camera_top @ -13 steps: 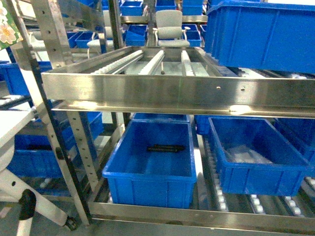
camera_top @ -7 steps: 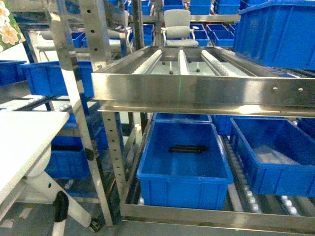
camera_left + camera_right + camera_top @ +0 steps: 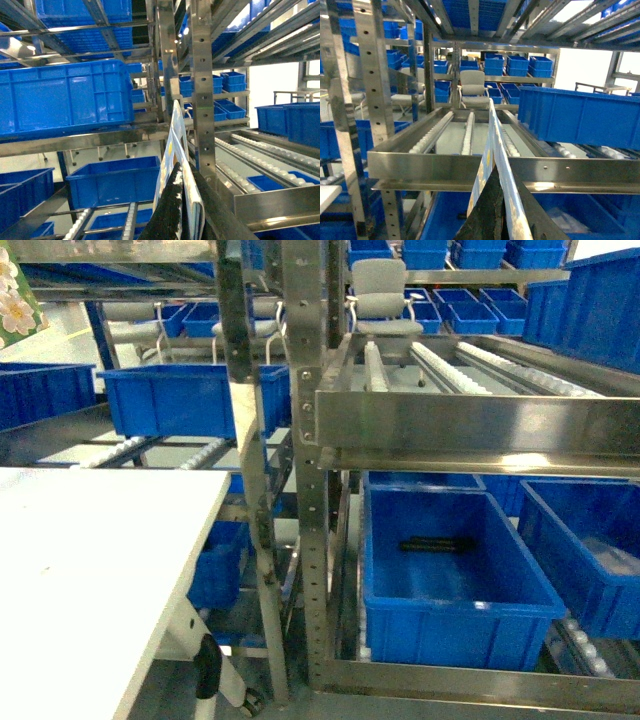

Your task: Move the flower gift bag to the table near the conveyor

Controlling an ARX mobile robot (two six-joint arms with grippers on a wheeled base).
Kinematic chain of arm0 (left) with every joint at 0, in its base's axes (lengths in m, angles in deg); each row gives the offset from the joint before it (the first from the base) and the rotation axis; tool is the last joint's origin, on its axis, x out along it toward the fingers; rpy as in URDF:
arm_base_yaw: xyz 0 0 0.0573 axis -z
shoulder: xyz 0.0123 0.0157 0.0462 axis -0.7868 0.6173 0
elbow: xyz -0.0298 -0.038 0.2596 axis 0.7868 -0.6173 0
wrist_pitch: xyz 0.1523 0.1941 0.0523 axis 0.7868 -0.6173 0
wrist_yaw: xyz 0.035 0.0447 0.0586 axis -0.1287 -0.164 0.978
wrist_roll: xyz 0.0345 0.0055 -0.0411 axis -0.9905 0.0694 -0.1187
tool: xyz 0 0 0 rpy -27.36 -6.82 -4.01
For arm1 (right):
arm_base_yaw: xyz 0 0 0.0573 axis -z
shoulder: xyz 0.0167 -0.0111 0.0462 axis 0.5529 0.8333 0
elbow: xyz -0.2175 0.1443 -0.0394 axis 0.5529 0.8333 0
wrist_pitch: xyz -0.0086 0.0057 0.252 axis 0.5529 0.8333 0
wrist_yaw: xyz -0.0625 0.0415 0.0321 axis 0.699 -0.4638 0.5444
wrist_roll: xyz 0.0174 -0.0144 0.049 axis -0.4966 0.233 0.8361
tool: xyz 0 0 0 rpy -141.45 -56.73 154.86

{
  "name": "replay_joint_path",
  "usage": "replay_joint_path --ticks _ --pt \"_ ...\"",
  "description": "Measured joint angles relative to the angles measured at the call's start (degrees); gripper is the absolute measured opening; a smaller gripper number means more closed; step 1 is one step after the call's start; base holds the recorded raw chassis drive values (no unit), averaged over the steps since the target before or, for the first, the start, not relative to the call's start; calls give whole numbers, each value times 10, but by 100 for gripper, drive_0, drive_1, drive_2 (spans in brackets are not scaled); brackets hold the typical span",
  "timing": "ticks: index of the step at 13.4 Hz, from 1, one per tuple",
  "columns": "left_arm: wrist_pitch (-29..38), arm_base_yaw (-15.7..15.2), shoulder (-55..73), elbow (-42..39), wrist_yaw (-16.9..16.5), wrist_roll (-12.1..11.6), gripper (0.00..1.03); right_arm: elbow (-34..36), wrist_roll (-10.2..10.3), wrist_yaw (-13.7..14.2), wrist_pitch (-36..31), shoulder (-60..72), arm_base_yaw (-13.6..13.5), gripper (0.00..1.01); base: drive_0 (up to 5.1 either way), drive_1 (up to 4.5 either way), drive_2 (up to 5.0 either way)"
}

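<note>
My left gripper point(image 3: 182, 200) pinched the flower gift bag point(image 3: 172, 150) edge, raised upright | my right gripper point(image 3: 502, 200) likewise | counter point(image 3: 90, 560) lower left | conveyor point(image 3: 450, 365) right.

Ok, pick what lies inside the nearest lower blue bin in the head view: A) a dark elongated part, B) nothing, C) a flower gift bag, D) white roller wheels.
A: a dark elongated part lies on the floor of the blue bin on the rack's lower level.
</note>
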Motion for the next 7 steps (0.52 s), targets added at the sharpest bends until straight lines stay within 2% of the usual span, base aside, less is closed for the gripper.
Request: replay_joint_path --ticks 7 --pt "1 0 -2 0 0 0 2 0 0 -1 -2 0 0 2 -479 254 254"
